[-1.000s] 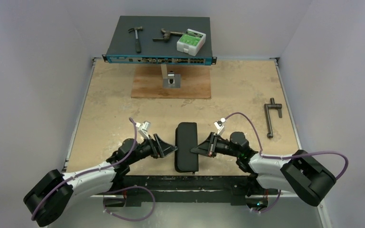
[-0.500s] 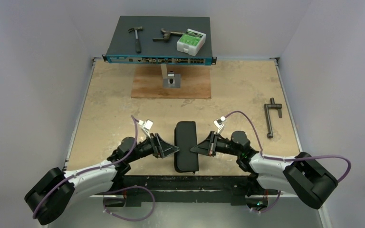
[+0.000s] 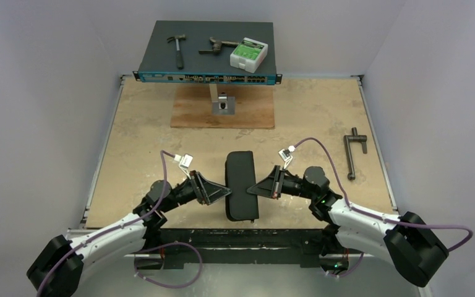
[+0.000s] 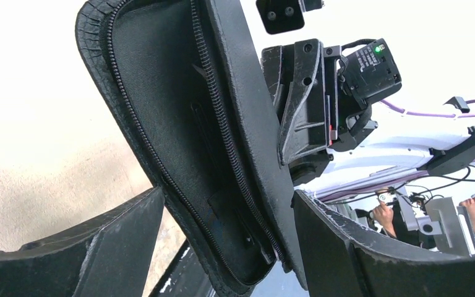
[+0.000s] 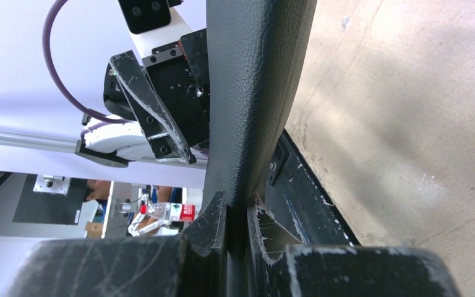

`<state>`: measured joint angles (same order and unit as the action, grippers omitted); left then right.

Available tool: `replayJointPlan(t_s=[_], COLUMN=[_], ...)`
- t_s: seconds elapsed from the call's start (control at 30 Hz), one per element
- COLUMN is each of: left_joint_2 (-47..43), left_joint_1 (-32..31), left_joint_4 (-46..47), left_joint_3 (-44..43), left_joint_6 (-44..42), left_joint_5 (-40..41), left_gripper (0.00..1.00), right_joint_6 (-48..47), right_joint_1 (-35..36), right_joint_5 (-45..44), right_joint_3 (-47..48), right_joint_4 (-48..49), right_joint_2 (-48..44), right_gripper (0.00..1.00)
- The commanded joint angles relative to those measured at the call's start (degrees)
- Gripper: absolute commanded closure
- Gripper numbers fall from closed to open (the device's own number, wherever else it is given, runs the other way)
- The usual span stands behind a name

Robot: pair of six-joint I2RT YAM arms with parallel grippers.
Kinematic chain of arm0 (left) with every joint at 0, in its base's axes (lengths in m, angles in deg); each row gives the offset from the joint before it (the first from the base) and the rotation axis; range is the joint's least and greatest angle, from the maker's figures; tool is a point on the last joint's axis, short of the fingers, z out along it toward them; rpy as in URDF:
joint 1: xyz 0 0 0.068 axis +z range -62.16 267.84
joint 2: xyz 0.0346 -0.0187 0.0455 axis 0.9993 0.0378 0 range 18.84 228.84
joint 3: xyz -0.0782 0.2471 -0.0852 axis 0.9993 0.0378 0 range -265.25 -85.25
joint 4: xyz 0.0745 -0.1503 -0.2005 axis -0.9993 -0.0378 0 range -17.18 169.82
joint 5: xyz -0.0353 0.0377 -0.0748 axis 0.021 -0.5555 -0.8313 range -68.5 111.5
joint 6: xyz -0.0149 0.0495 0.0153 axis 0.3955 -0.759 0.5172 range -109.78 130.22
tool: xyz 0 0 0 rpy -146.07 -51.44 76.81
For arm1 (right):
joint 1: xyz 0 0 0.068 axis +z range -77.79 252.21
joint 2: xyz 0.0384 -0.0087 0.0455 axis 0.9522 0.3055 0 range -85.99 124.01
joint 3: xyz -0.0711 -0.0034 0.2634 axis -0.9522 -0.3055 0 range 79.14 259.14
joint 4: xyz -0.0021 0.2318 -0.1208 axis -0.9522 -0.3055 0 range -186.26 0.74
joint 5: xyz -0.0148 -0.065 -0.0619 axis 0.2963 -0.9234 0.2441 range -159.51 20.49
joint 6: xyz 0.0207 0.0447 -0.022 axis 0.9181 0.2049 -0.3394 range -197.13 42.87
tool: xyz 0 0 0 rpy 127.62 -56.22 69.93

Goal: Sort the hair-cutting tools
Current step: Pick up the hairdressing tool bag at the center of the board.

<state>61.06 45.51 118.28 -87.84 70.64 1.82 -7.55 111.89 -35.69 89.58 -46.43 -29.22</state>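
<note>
A black zip case (image 3: 241, 185) is held up above the middle of the table near the front edge. My right gripper (image 3: 252, 190) is shut on its right edge, and the right wrist view shows the leather wall (image 5: 253, 74) pinched between the jaws of that gripper (image 5: 238, 201). My left gripper (image 3: 226, 192) stands open at the case's left side. In the left wrist view the unzipped case (image 4: 161, 99) hangs between the spread jaws of the left gripper (image 4: 227, 195), its dark lining showing. The hair-cutting tools are hidden from every view.
At the back a network switch (image 3: 207, 52) on a stand carries a hammer (image 3: 176, 48), a rusty tool (image 3: 218, 45) and a white-green box (image 3: 248, 54). A wooden board (image 3: 222, 111) lies under it. A grey T-shaped bar (image 3: 354, 154) lies at the right.
The case has been lifted a little higher, still pinched by the right gripper. Both arms have risen with it. The left gripper stays open beside it.
</note>
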Motion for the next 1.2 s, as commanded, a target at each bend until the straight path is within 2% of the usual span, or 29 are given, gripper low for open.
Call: replayJointPlan(t_s=[0.0,0.33,0.53,0.7,0.77,0.87,1.07,1.17], left_joint_2=[-2.4,-4.5,-12.2,-13.9,-11.2,-4.6,10.1,13.7], left_joint_1=[0.1,1.0,8.9,14.0,15.6,17.0,17.8,17.8], left_joint_4=[-5.1,-1.0,0.3,1.4,5.1,16.2,38.8,43.1], left_joint_3=[-3.0,-1.8,1.4,0.0,-0.3,0.8,2.2,1.4], left_joint_6=[-1.5,1.2,6.9,9.2,10.4,15.1,22.2,24.0], left_joint_5=[-1.1,-4.2,-10.8,-17.8,-20.5,-23.3,-25.4,-25.7], left_gripper=[0.24,0.19,0.18,0.08,0.05,0.00,0.00,0.00], right_joint_6=[-0.4,2.0,1.4,1.7,2.3,3.7,4.8,4.4], right_joint_1=[-0.1,-0.1,-0.1,-0.1,-0.1,-0.1,-0.1,-0.1], right_joint_5=[1.2,2.0,2.2,2.6,3.0,3.8,5.4,5.4], right_joint_3=[3.5,3.3,3.8,3.9,4.0,4.1,5.4,5.9], right_joint_4=[4.2,8.0,6.7,7.3,8.5,11.3,13.5,12.6], right_joint_2=[-1.4,-2.1,-3.0,-3.5,-3.5,-3.0,-2.2,-2.0], right_gripper=[1.00,1.00,1.00,1.00,1.00,1.00,1.00,1.00])
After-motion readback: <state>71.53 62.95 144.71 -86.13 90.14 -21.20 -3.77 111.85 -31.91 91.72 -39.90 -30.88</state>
